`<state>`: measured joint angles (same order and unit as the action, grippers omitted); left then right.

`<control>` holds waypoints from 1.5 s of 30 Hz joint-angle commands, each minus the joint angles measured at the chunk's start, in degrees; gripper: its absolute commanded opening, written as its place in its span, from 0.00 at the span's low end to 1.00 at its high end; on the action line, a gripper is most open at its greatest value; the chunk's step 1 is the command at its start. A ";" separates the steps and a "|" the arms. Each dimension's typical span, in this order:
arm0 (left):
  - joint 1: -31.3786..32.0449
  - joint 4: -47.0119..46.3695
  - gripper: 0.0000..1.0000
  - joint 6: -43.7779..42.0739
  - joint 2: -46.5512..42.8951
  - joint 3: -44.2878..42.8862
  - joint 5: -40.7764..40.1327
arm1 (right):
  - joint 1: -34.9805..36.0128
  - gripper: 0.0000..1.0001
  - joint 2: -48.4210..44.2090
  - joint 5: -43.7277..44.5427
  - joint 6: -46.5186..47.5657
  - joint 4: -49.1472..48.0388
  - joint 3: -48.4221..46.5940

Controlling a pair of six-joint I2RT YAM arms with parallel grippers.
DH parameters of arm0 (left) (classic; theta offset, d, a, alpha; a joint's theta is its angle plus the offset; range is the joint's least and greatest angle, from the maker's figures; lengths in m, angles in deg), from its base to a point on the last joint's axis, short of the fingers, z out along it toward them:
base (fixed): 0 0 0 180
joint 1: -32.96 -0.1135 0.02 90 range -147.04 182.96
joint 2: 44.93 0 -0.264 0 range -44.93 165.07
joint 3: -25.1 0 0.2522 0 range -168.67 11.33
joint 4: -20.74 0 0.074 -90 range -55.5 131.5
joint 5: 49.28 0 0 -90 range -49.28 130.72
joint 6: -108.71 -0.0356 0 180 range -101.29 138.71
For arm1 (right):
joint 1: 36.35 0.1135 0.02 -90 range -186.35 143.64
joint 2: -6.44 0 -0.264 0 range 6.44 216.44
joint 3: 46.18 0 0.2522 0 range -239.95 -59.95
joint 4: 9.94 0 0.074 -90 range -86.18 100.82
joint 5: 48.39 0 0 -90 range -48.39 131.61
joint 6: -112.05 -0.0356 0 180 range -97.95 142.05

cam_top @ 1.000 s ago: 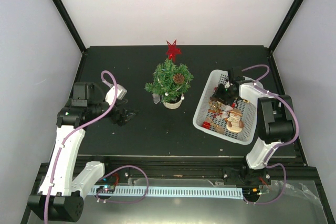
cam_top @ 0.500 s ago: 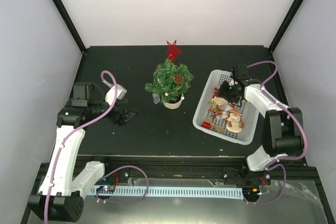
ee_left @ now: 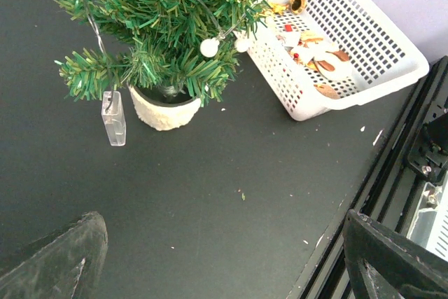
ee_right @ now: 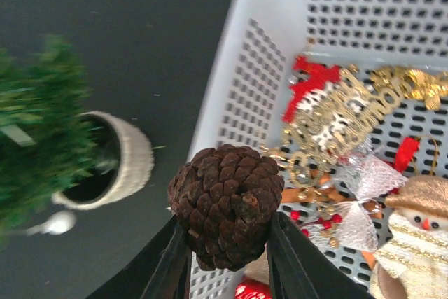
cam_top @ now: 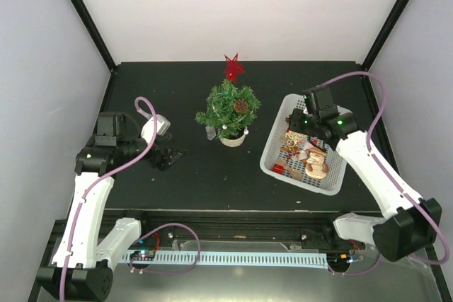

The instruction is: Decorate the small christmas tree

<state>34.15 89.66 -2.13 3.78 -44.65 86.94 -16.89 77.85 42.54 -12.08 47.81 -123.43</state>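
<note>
From above and behind, the top camera looked down. The left wrist camera saw the small christmas tree (ee_left: 161, 12) at eleven o'clock, the white basket (ee_left: 280, 78) at one; the right, closer, shared both.

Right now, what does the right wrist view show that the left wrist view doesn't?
Only the right wrist view shows the pine cone, clamped in the right gripper. Only the left wrist view shows the left gripper, which is open, a clear plastic piece beside the cream pot, and the black frame rail. Both views show the small christmas tree, its pot, and the white basket of ornaments.
</note>
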 commanded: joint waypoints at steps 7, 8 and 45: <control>-0.32 -1.15 0.92 0.61 -1.67 -0.35 -0.33 | 15.25 0.32 -3.60 14.36 -0.22 12.17 -15.85; -0.31 -1.22 0.92 0.67 -1.75 -0.35 -0.34 | 16.97 0.32 -3.20 15.55 -0.35 13.00 -17.77; -0.49 -2.34 0.93 3.04 -2.56 -1.58 -3.42 | 36.90 0.35 42.46 29.01 3.59 32.85 -74.23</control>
<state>34.09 88.78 -0.33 1.46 -44.65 84.29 19.65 119.01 68.66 -9.37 80.16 -196.76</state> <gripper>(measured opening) 0.926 0.345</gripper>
